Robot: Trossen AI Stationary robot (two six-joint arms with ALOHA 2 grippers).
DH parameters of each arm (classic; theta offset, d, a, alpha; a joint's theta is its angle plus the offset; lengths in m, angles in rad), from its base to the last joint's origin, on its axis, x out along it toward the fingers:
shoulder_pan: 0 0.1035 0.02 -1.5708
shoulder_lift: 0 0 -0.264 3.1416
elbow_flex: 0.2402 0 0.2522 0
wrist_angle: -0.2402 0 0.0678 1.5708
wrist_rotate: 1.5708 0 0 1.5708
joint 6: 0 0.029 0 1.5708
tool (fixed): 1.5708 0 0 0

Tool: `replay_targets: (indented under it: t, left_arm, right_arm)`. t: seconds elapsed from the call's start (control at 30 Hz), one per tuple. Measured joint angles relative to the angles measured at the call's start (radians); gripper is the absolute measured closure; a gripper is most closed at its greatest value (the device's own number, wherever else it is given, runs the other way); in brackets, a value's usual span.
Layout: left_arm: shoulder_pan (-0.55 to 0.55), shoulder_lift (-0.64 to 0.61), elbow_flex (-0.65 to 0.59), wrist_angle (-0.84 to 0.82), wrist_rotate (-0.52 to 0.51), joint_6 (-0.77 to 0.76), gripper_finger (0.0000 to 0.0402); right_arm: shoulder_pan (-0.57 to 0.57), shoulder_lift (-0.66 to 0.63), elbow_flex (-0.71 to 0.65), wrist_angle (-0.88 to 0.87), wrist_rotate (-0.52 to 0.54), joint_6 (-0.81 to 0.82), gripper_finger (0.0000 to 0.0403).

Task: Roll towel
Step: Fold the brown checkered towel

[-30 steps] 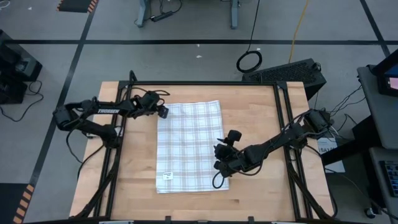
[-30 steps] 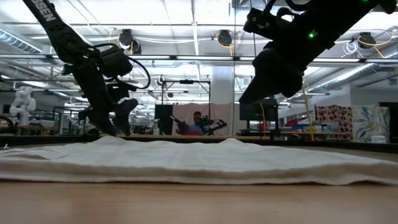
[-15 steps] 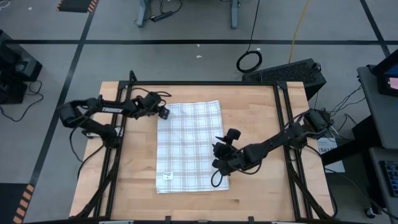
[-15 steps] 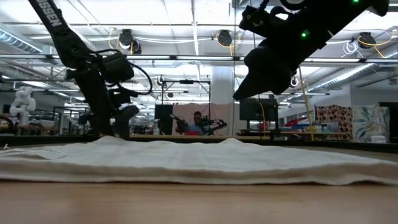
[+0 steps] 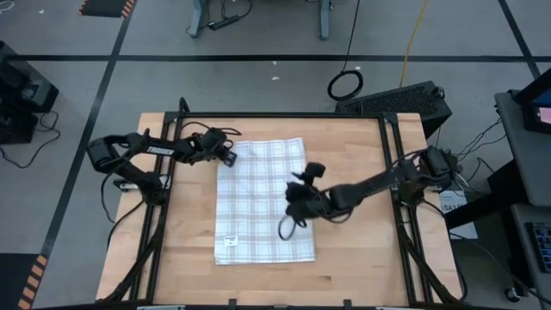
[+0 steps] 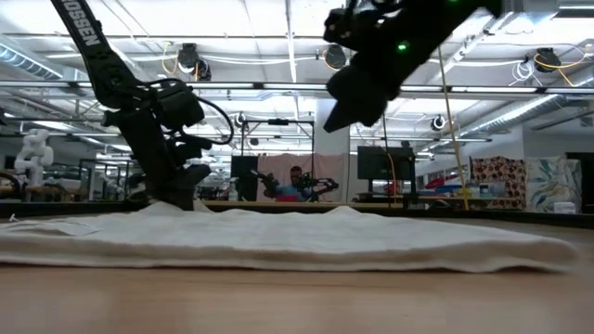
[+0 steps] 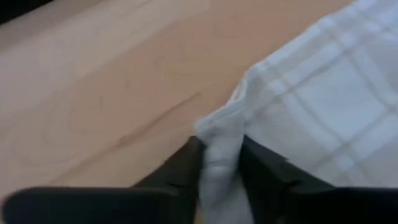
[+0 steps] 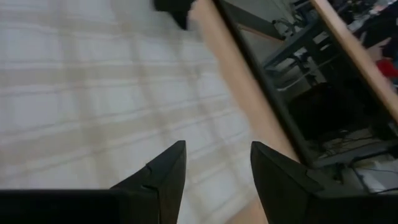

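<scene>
The towel [image 5: 263,200] lies flat on the middle of the counter [image 5: 353,250]. The left gripper [image 7: 221,171] sits at the towel's far left corner, its fingers [image 7: 264,177] clamped on a bunched bit of cloth. The right gripper [image 8: 214,171] hovers over the towel's right side, fingers [image 8: 165,174] apart, holding nothing.

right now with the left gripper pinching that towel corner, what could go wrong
The left gripper holds only a thin bunch of the towel at its far left corner; the cloth may slip out once pulled. The right gripper hangs open above the towel's right side, holding nothing, so one-sided pulling may skew the roll or drag the whole cloth across the table.
</scene>
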Motion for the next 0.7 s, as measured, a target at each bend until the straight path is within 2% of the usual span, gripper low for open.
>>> replay_targets:
  t: [0.1, 0.17, 0.23, 0.33, 0.53, 0.63, 0.7]
  left_arm:
    - [0.0, 0.001, 0.0, -0.003, 0.013, 0.036, 0.0363]
    - [0.0, 0.001, -0.001, -0.005, 0.033, 0.044, 0.0387]
    - [-0.011, 0.001, -0.002, 0.0, 0.044, 0.043, 0.0385]
    - [-0.042, 0.001, -0.002, 0.006, 0.055, 0.046, 0.0379]
    - [-0.113, 0.003, -0.003, 0.046, 0.047, 0.038, 0.0388]
    - [-0.132, 0.005, -0.005, 0.074, 0.045, 0.038, 0.0389]
    - [-0.139, 0.005, -0.005, 0.081, 0.045, 0.038, 0.0389]
  right_arm:
    - [-0.065, -0.023, 0.015, 0.001, -0.002, -0.068, 0.0232]
    - [-0.127, -0.052, 0.013, 0.0, -0.02, -0.071, 0.0232]
    - [-0.212, -0.091, -0.004, -0.005, -0.116, -0.049, 0.0232]
    - [-0.36, -0.125, -0.043, -0.002, -0.322, 0.084, 0.0232]
    - [-0.614, -0.106, -0.161, 0.098, -0.65, 0.273, 0.0232]
    - [-0.683, -0.083, -0.216, 0.173, -0.761, 0.285, 0.0232]
    - [-0.712, -0.067, -0.226, 0.189, -0.798, 0.31, 0.0231]
